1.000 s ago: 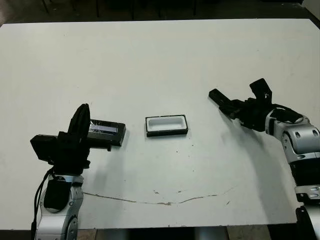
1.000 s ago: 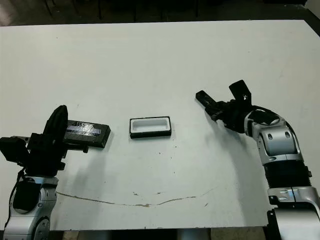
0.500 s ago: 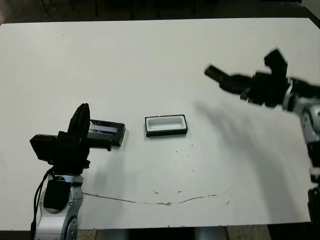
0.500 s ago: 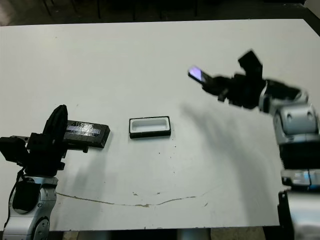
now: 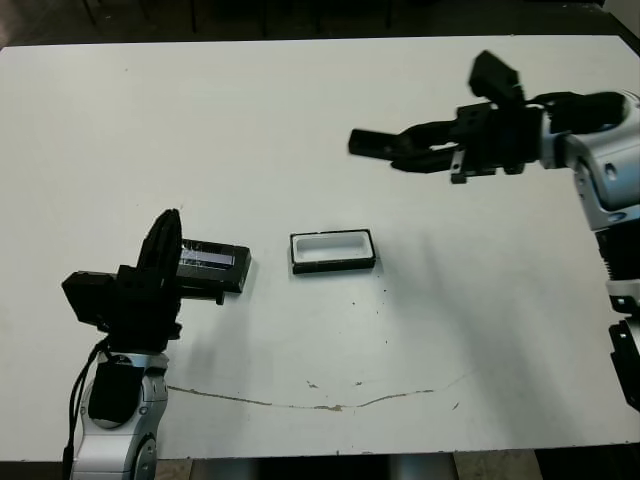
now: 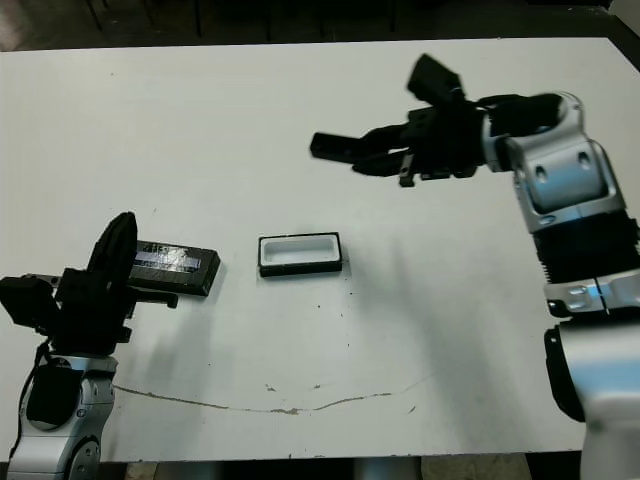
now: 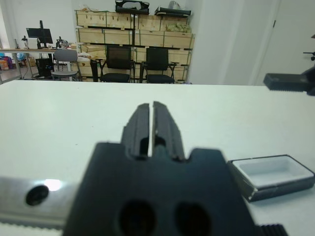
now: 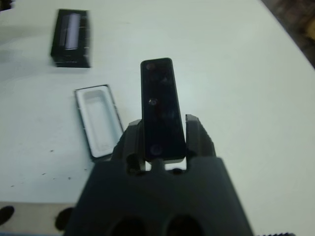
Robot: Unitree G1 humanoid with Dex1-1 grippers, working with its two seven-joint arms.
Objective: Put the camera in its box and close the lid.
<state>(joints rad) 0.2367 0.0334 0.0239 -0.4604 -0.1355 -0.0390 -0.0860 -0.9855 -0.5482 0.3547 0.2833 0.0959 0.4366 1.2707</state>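
Observation:
The camera (image 8: 160, 105), a flat black slab, is clamped between the fingers of my right gripper (image 5: 425, 152), which is shut on it. It is held in the air and sticks out toward the table's left, beyond and above the box (image 5: 333, 251). The box lies open at the table's middle, black-rimmed with a white lining, and also shows as box (image 8: 98, 120). The lid (image 5: 212, 263), black with a pale stripe, lies flat to the left of the box. My left gripper (image 7: 151, 120) stands shut and empty, just in front of the lid's left end.
A thin brown crack (image 5: 320, 402) runs across the table near its front edge. Beyond the table's far edge are chairs (image 7: 135, 64) and stacked wooden crates (image 7: 133, 29).
My right arm has risen from the table with the camera and swung left, toward the space beyond the box. The left arm, box and lid have not moved.

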